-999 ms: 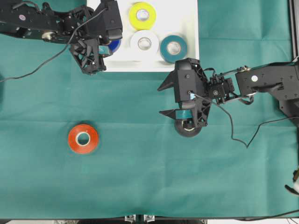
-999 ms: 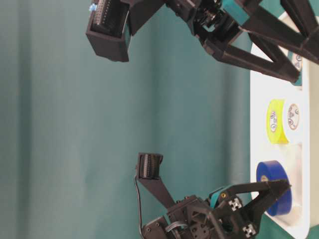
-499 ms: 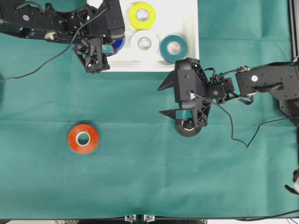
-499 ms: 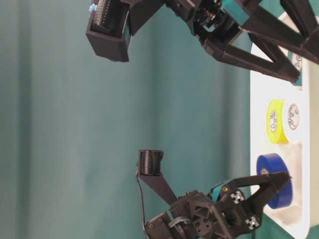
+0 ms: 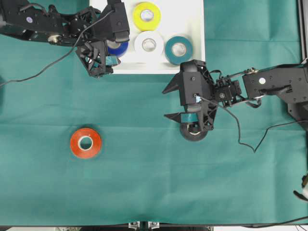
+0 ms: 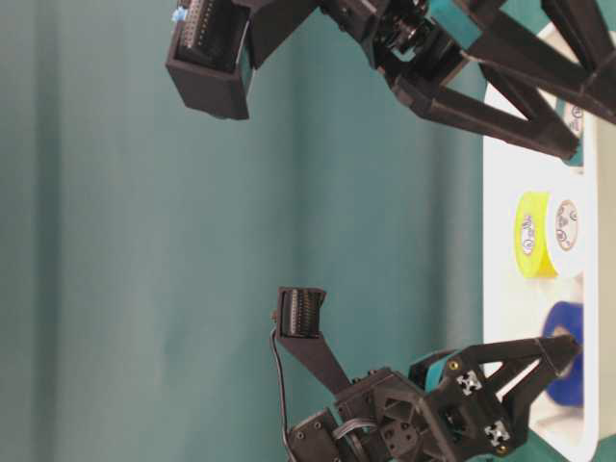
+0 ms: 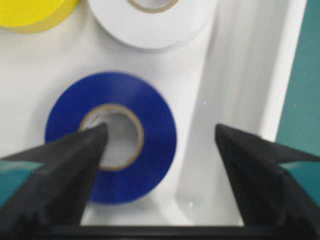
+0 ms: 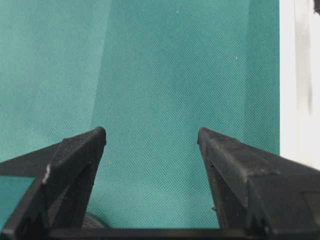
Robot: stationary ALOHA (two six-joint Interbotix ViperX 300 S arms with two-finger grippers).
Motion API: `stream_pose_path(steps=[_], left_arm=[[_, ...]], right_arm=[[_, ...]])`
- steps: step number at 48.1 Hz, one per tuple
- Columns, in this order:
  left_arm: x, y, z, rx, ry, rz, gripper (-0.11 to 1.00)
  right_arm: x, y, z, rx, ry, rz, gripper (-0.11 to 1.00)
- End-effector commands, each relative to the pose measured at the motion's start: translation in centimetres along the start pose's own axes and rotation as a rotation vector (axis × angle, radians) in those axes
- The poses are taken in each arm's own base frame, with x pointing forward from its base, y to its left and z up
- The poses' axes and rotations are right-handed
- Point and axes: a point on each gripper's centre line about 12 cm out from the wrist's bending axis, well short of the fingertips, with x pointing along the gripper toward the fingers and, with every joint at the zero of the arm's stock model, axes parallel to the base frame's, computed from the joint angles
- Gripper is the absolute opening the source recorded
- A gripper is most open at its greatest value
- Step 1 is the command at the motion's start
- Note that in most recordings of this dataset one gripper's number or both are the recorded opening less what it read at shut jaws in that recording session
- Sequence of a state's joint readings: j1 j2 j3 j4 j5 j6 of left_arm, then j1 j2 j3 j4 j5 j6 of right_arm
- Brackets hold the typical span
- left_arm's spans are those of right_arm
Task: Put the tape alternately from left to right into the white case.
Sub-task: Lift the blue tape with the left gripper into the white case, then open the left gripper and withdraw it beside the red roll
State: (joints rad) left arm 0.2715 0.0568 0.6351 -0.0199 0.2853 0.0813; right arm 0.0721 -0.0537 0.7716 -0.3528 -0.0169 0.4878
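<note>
The left gripper (image 7: 159,150) hangs over the near left corner of the white case (image 5: 192,19), its jaws spread apart and gripping nothing; one finger (image 7: 65,165) sits over the hole of the blue tape roll (image 7: 150,150), the other stands off to the side above the case's rim. That blue roll lies flat in the case, released. Beside it in the case lie a white roll (image 5: 148,43) and a teal roll (image 5: 178,49), with a yellow roll (image 5: 147,14) in the row behind. The right gripper (image 5: 172,102) hovers over the green cloth (image 5: 144,192) just below the case, jaws wide and bare, with a black roll (image 5: 194,133) on the cloth under its body. An orange roll (image 5: 85,142) lies by itself on the cloth, well away to the left.
</note>
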Motion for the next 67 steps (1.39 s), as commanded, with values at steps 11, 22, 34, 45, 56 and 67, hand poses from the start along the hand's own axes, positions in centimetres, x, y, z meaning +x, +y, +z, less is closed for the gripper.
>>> stream_pose_path(steps=[11, 22, 34, 45, 56, 67], left_arm=[[-1.7, 0.1, 1.0, -0.003, -0.057, 0.003, 0.54], [-1.7, -0.1, 0.7, 0.001, -0.051, 0.000, 0.54], [-2.8, -1.1, 1.2, 0.023, -0.079, -0.014, 0.53], [-4.4, -3.5, 0.8, 0.077, -0.104, -0.054, 0.53], [-5.7, -6.2, -0.6, 0.139, -0.105, -0.103, 0.53], [-6.8, -8.5, -2.1, 0.194, -0.085, -0.150, 0.53]], right_arm=[[-0.6, 0.4, 1.1, -0.003, -0.041, 0.012, 0.79], [-0.6, 0.3, 1.0, -0.002, -0.040, 0.011, 0.79], [-0.6, 0.4, 1.1, -0.002, -0.041, 0.012, 0.79], [-0.6, 0.4, 1.1, -0.002, -0.041, 0.012, 0.79], [-0.6, 0.4, 1.1, -0.002, -0.043, 0.013, 0.79], [-0.6, 0.4, 1.2, -0.003, -0.043, 0.013, 0.79]])
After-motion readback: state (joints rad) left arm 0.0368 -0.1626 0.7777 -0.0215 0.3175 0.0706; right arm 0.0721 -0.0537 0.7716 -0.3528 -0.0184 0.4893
